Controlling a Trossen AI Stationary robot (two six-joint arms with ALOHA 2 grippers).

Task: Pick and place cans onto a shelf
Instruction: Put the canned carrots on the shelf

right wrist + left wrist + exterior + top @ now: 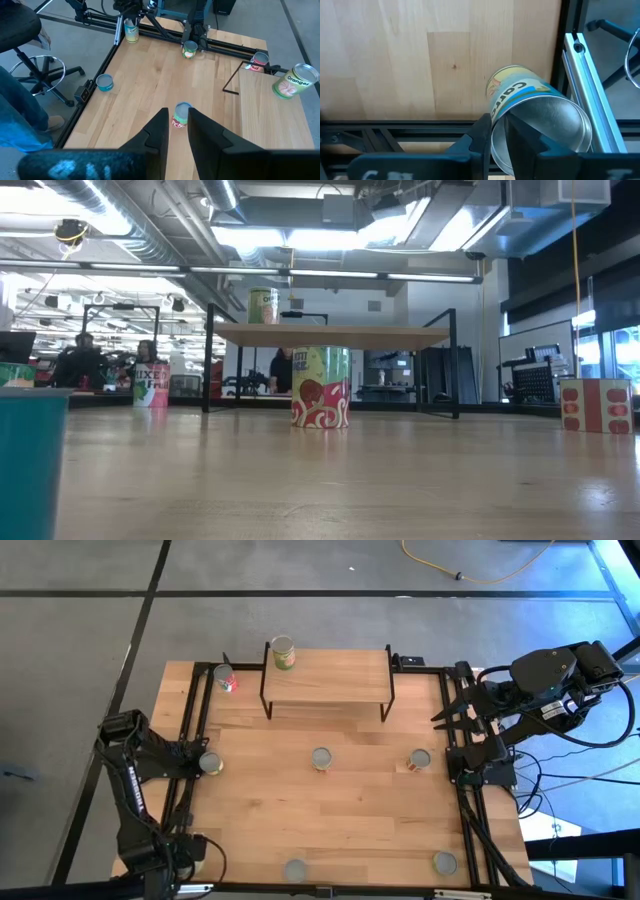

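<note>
Already one can (283, 652) atop shelf (330, 678), others scattered on table (370, 810)

Wooden table (350, 820) with scattered cans (321, 758); shelf (330, 675) bearing one green can (283, 652).

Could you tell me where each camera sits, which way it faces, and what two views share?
High view: overhead, straight down on the table; left arm and right arm show.
Low view: at table-top height, level across to the shelf; no robot part shows.
Left wrist view: looks down at a yellow can by the table's edge; left gripper shows.
Right wrist view: looks across the table past the right gripper toward the left arm.
Shared by high, low, right wrist: the can on the shelf.
</note>
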